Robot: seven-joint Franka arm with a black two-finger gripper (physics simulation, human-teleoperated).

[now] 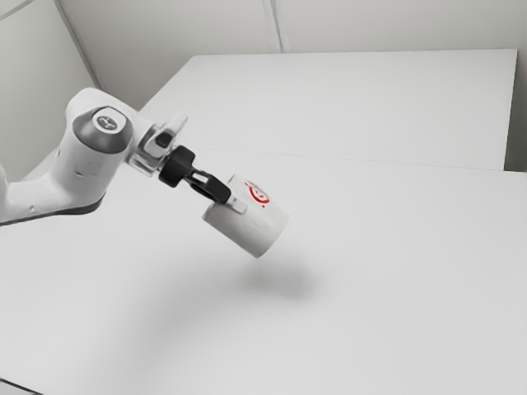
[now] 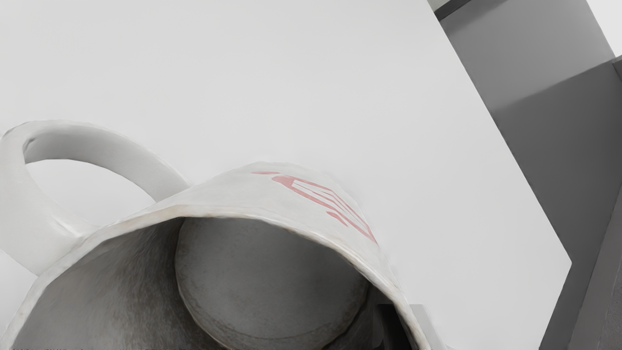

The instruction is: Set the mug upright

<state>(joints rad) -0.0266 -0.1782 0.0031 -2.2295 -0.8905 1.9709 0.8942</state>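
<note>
The exterior view shows, from its left, the white arm (image 1: 78,169) reaching down toward the exterior view's right, ending in the black gripper (image 1: 234,202). The gripper is closed on the wall of the mug (image 1: 247,229), near its mouth. The mug hangs in the air above the white table (image 1: 395,296), tilted, with its mouth toward the gripper and its base pointing down and toward the exterior view's right. A red print (image 1: 258,194) marks its side, and a soft shadow (image 1: 284,280) lies on the table beneath it. Behind the table stands a pale wall (image 1: 395,20).

In the wrist view, starting from the handle (image 2: 107,146), which juts from the mug's outer side, I look past the rim (image 2: 233,212) into the grey inside, down to its round bottom (image 2: 272,277). The red print lies on the outside, between the handle and the gripped part of the wall. One dark finger (image 2: 388,325) is inside the mug, the other, paler in this view, outside, with the wall pinched between them. Past the table's edge is a dark grey surface (image 2: 539,146).
</note>
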